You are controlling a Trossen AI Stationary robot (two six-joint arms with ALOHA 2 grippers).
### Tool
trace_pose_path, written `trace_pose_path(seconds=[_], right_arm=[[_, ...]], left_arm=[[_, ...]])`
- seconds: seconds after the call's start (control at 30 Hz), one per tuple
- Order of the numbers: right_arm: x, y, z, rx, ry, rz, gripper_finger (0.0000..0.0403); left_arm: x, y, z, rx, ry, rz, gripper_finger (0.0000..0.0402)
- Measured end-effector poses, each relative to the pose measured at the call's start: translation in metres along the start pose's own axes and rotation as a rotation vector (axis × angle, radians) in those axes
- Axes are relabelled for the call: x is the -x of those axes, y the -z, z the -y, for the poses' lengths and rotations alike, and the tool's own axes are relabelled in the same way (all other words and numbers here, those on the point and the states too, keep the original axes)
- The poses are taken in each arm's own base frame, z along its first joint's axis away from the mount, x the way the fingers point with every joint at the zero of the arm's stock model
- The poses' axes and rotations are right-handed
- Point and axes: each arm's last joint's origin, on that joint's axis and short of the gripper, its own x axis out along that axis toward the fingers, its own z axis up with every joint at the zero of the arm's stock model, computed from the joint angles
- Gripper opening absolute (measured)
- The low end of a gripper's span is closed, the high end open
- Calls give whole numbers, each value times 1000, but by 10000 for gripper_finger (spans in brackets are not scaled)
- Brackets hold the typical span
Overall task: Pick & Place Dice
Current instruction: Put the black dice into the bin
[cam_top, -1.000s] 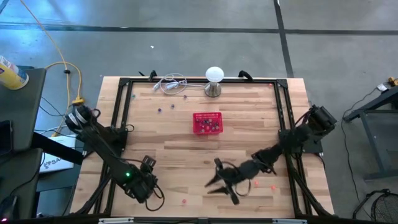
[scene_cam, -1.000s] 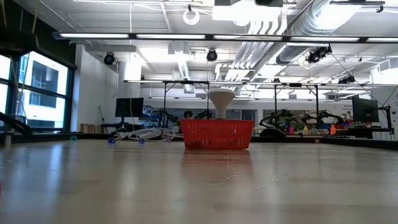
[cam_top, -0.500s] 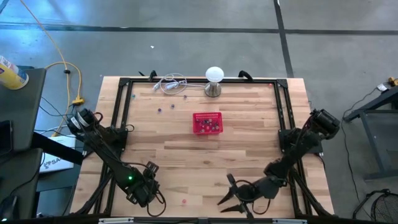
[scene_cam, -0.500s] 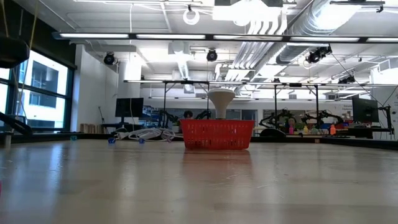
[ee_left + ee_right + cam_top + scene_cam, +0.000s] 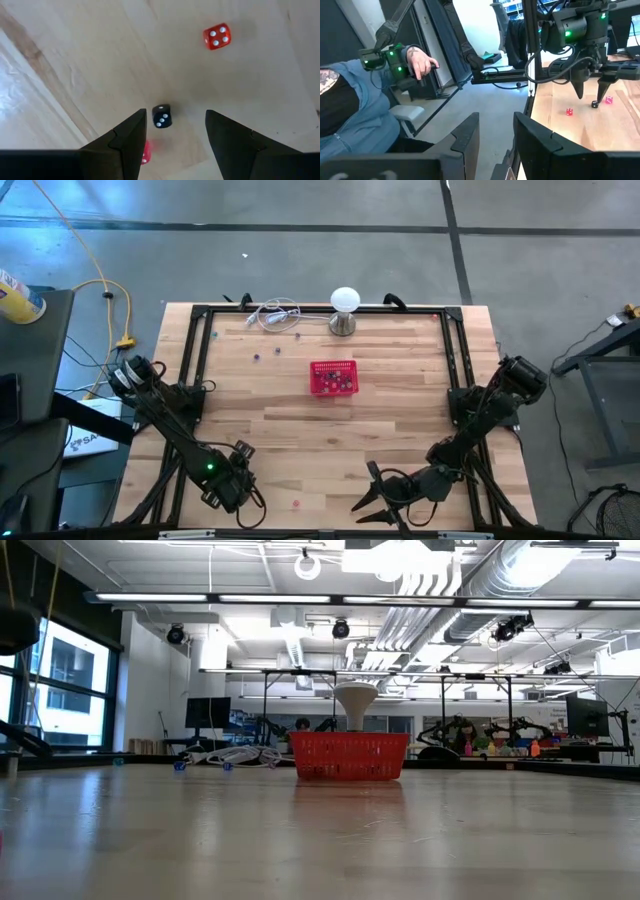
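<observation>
Layout around the mesh basket

We see the mesh basket [image 5: 333,378] mid-table, dice inside it; the ball lamp [image 5: 344,311] stands behind it by the far rail, a coiled cable [image 5: 273,314] to the lamp's left. Nearer than the basket, the left gripper [image 5: 243,498] hangs over three loose dice [image 5: 161,116]; the right gripper [image 5: 372,502] sits rightward.

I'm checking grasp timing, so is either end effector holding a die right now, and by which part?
Nothing is held. The left end effector stands open above the small black die lying on the wooden table; the right end effector is open and empty.
</observation>
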Motion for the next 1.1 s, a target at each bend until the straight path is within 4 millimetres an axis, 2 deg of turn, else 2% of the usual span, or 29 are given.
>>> trace_pose_path(seconds=[0.23,0.57,0.83,1.1], right_arm=[[0,0,1,17,2,-2,110],[0,8,3,64,23,-83,110],[1,11,5,103,32,-116,110],[1,12,5,157,32,-126,110]], left_arm=[[-1,0,0,5,-10,3,184],[-4,0,0,51,-2,23,141],[-4,0,-3,74,-7,19,138],[-5,-3,-13,193,-17,14,138]])
